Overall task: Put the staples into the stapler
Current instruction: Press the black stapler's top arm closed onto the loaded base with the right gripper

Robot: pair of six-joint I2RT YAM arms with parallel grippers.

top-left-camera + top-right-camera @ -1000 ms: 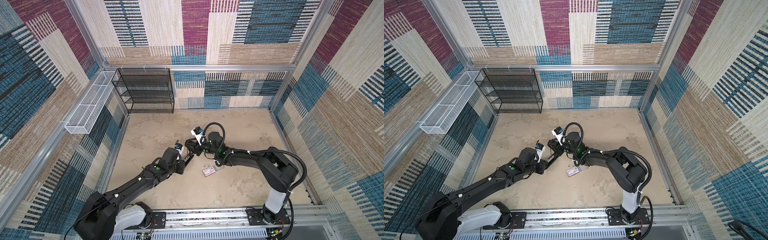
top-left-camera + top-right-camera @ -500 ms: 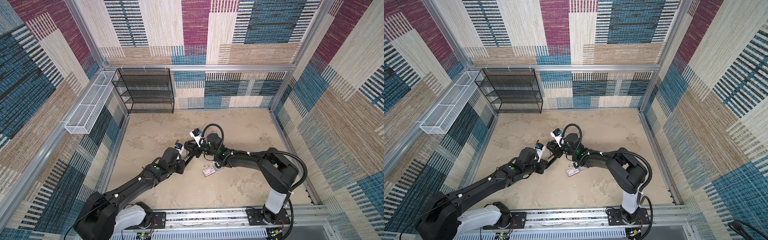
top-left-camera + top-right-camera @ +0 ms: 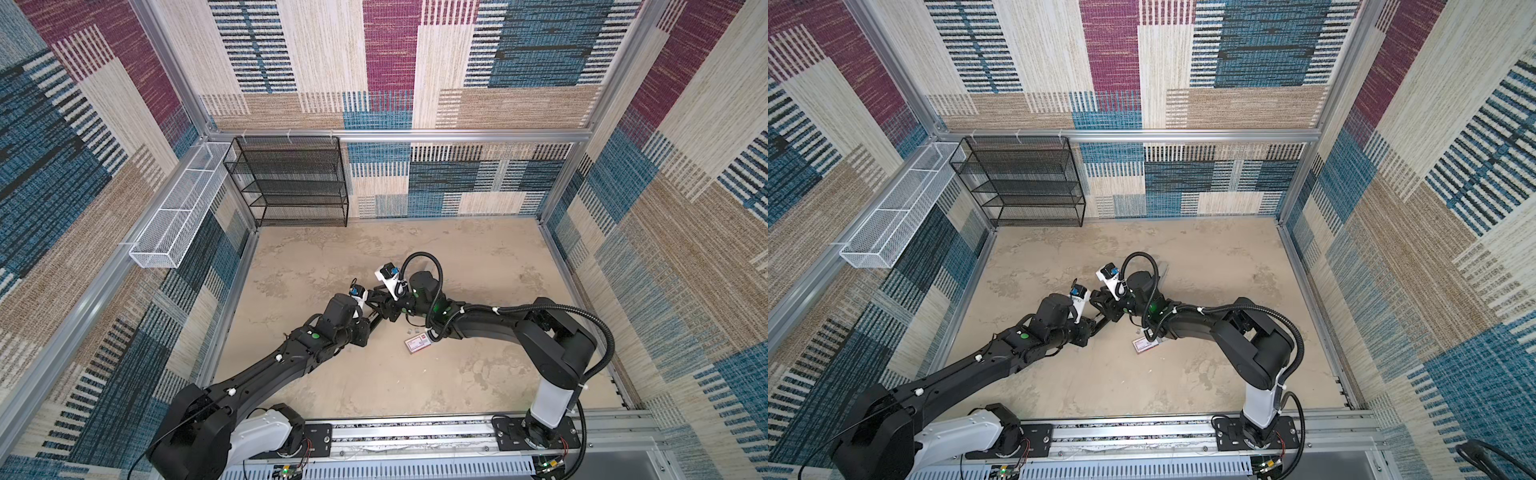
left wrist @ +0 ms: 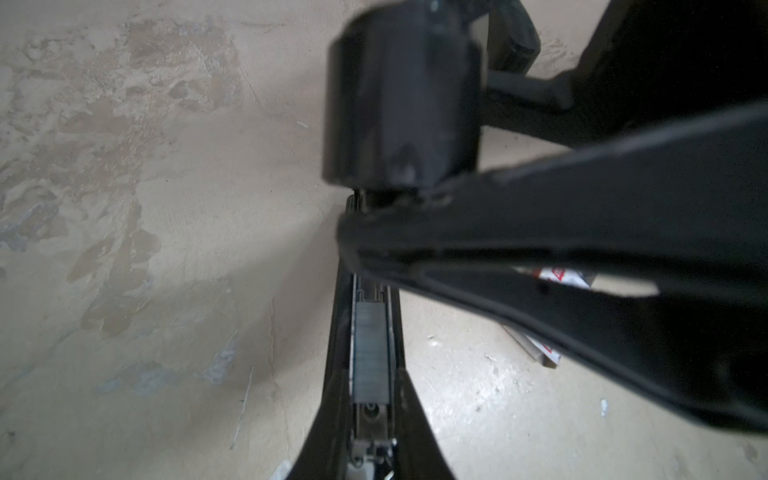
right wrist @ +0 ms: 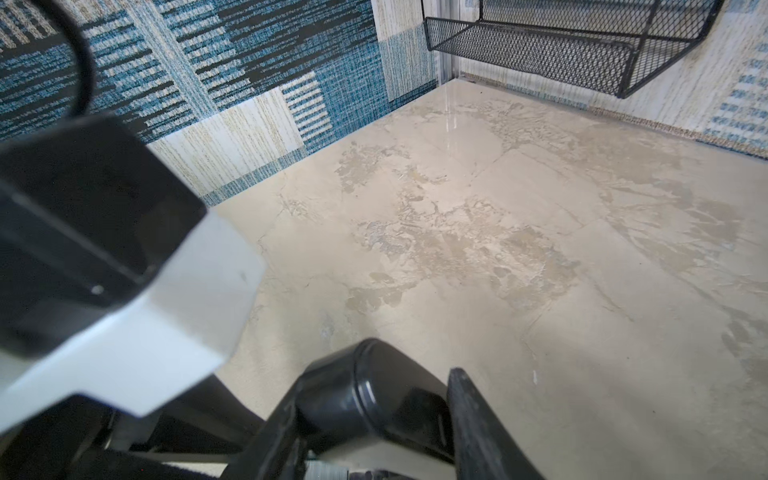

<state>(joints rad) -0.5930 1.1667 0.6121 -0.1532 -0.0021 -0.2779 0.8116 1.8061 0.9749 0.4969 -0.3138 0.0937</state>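
While the left gripper [image 4: 370,440] clamped the black plastic stapler [image 4: 340,332], we logged grey metal staples [image 4: 370,349] seated; right gripper [image 3: 382,302] part-open; glossy black lid [image 4: 401,95] unclosed.

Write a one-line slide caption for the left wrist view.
Staples lie in the channel of the open stapler, their red-and-white box on the table nearby.

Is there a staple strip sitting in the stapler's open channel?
Yes, in the left wrist view a grey strip of staples lies along the open channel of the stapler.
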